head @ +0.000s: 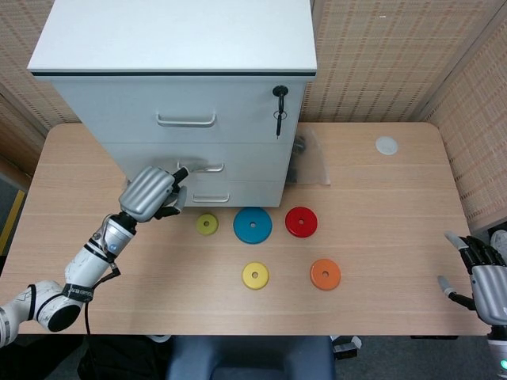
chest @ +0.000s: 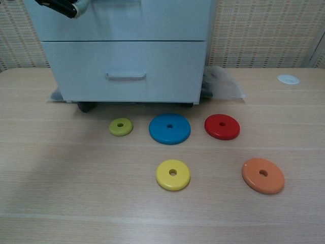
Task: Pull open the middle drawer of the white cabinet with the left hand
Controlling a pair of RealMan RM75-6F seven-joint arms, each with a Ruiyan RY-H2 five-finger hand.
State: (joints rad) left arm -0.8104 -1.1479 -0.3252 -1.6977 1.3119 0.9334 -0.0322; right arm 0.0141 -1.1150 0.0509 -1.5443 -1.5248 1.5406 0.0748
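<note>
The white cabinet point(head: 174, 36) stands at the back left of the table and has three drawers. The middle drawer point(head: 245, 162) sits flush with the others, and its metal handle point(head: 203, 167) is in the head view. My left hand point(head: 152, 192) is in front of that drawer, fingers curled, with one fingertip at the handle's left end. Whether it hooks the handle is hidden. The chest view shows only the hand's dark underside point(chest: 63, 6) at the top left, against the middle drawer front point(chest: 152, 20). My right hand point(head: 485, 277) hovers at the table's near right edge, fingers apart and holding nothing.
Several discs lie in front of the cabinet: olive point(head: 207, 225), blue point(head: 253, 226), red point(head: 301, 222), yellow point(head: 255, 275) and orange point(head: 325, 274). A key point(head: 280, 107) hangs from the top drawer's lock. A clear plastic bag point(head: 309, 158) lies right of the cabinet, a white cap point(head: 386, 145) further right.
</note>
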